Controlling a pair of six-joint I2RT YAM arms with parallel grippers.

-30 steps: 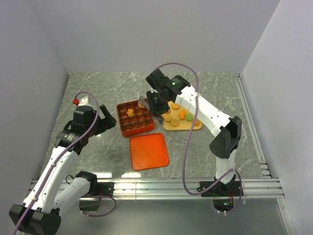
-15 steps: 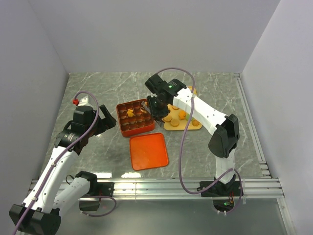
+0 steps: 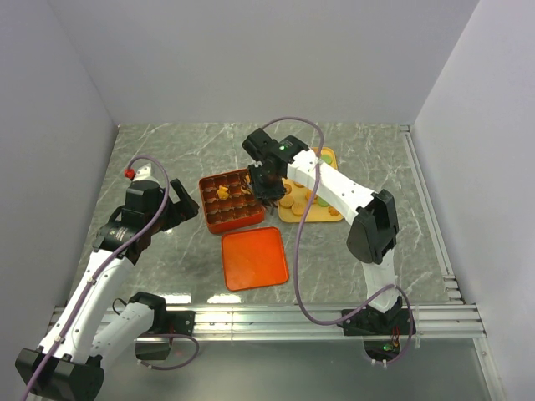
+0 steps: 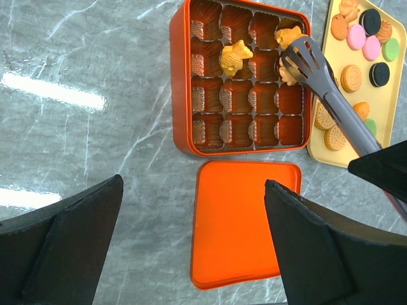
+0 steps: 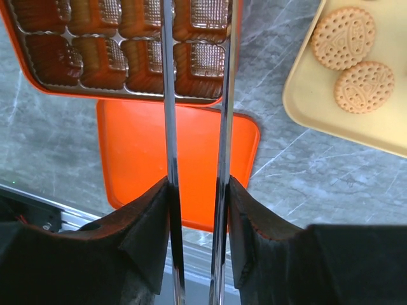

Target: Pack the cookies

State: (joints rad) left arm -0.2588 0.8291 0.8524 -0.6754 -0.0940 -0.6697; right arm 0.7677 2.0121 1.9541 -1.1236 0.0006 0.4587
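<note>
The orange-red gridded box [image 3: 219, 219] [image 4: 181, 76] stands mid-table with a few tan cookies [image 4: 235, 56] in its cells. More cookies [image 4: 350, 77] [image 5: 343, 38] lie on the yellow tray [image 3: 294, 217] [image 4: 383, 105] to its right. My right gripper [image 3: 266, 182] [image 5: 197, 184] is shut on metal tongs [image 4: 327, 95] [image 5: 166, 95]. Their slotted head hangs over the box's right column with a tan cookie [image 4: 286, 75] at its tip; whether that cookie is held or lies in a cell, I cannot tell. My left gripper [image 3: 180, 209] [image 4: 193, 184] stands open left of the box, holding nothing.
The flat orange-red lid [image 3: 253, 257] [image 4: 245, 222] [image 5: 140, 159] lies in front of the box. A metal rail [image 3: 267, 317] runs along the near table edge. Grey walls close in both sides and the back.
The right arm has moved down above the box's right edge, carrying the tongs. The left arm has not moved.
</note>
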